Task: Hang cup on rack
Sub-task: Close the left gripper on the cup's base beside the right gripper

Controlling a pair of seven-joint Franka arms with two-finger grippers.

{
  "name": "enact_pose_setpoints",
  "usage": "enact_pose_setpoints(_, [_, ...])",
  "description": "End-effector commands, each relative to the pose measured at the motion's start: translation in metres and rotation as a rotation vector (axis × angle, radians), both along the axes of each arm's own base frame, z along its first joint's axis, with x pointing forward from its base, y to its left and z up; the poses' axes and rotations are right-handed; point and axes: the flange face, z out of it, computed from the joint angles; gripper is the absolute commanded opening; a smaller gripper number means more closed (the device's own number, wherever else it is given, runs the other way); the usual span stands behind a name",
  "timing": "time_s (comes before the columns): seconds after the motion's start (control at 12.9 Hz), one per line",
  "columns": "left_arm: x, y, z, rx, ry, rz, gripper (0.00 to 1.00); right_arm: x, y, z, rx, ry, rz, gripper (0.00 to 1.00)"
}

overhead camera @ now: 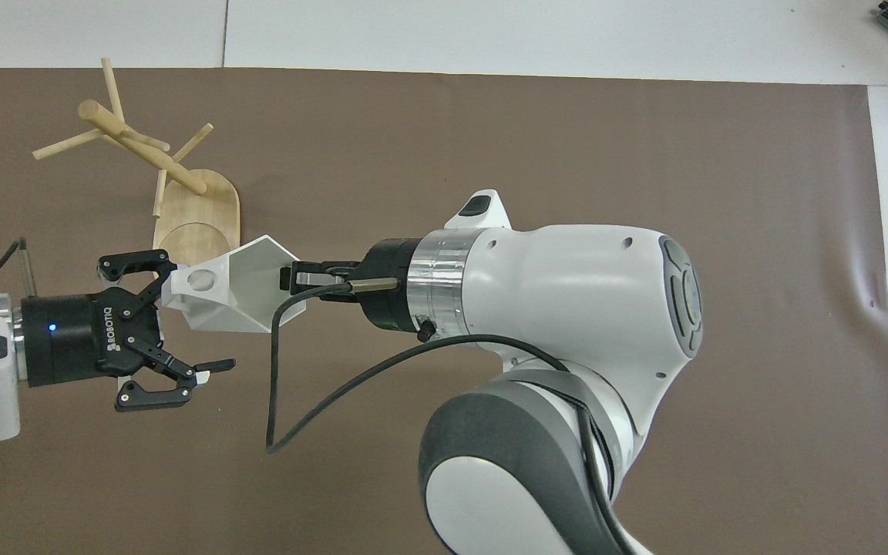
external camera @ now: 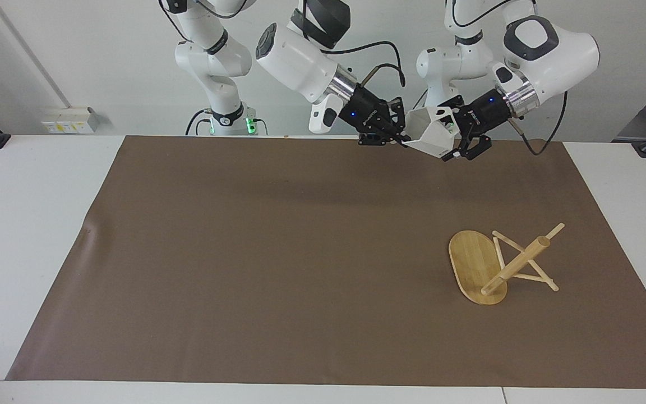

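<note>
The white faceted cup (external camera: 430, 132) is up in the air, over the edge of the brown mat (external camera: 278, 252) nearest to the robots, between the two grippers. The right gripper (external camera: 400, 138) is closed on the cup's rim, pinching its wall, so this arm carries the whole weight. The cup lies tilted, with its flat pierced handle (overhead camera: 199, 282) turned toward the left gripper (overhead camera: 182, 324). That gripper has its fingers wide open; one finger stands just beside the handle and the other hangs lower, clear of the cup, so it holds nothing.

I judge that this is a handover: the handle is presented so that the left arm can take the cup.

The bamboo mug rack (external camera: 499, 264) stands upright. It stands on the mat toward the left arm's end, its oval base (external camera: 471, 264) flat, its post straight up and its pegs slanting. It need not be set upright before the cup can hang.
</note>
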Motion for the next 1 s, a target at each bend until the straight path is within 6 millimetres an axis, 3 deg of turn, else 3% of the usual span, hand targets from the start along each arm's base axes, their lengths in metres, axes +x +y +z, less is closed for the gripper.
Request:
enact_pose_setpoints(0.0, [0.0110,-0.0011,0.0179,-0.035,-0.080,-0.011,1.00,-0.0072,0.0060,-0.0085,-0.019,0.023,-0.002,0.00])
enact_pose_setpoints(0.93, [0.0102,0.0025,0.0129,-0.021,-0.114,-0.021,1.00,-0.0068,0.0052,-0.0093,-0.020,0.024,-0.003,0.00])
